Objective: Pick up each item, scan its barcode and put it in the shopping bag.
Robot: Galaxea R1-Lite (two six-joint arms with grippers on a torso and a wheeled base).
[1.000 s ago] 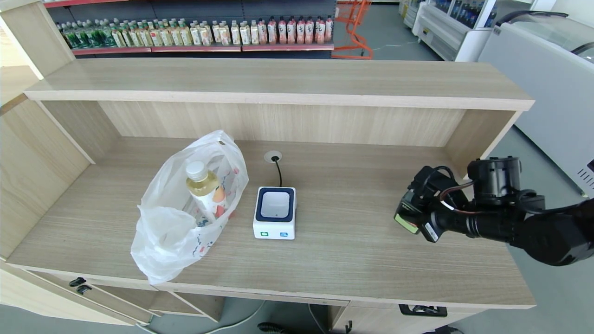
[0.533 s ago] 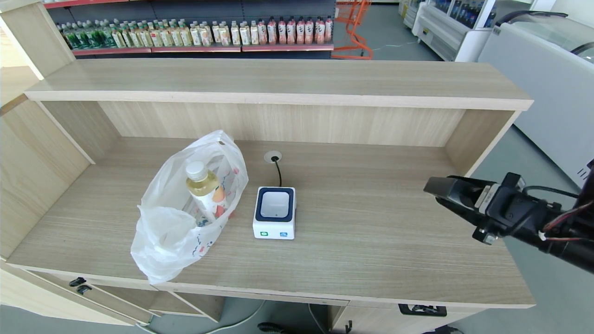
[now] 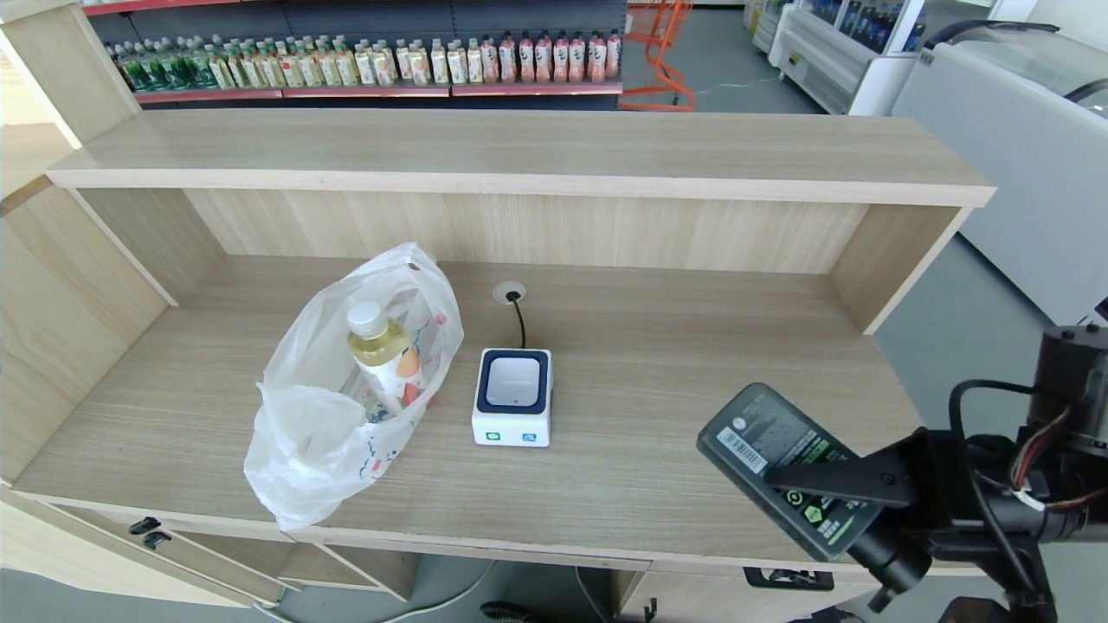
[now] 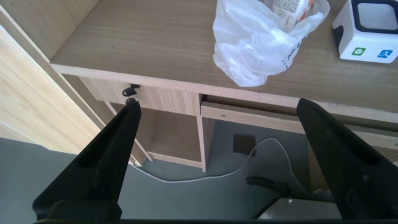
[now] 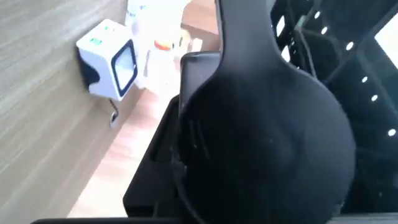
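Note:
A white plastic shopping bag (image 3: 329, 415) lies on the left of the wooden counter (image 3: 658, 363), with a yellow-drink bottle (image 3: 385, 350) standing inside it. Just right of the bag sits the white barcode scanner (image 3: 513, 396), its blue-rimmed window facing up. My right gripper (image 3: 827, 484) is shut on a flat dark package (image 3: 779, 450), held over the counter's front right corner with its barcode label facing up. My left gripper (image 4: 217, 109) hangs open just past the counter's front edge, near the bag (image 4: 261, 43). The scanner (image 5: 109, 59) also appears beyond the held package in the right wrist view.
A raised wooden ledge (image 3: 519, 147) and side walls enclose the counter at the back and sides. The scanner's cable (image 3: 519, 320) runs to a grommet behind it. Drawers (image 4: 249, 112) sit under the front edge. Store shelves and freezers stand beyond.
My right arm has swung from above the counter's right end up and towards its front right corner. It turned the dark package so that the barcode face now shows. Bag, bottle and scanner have not moved.

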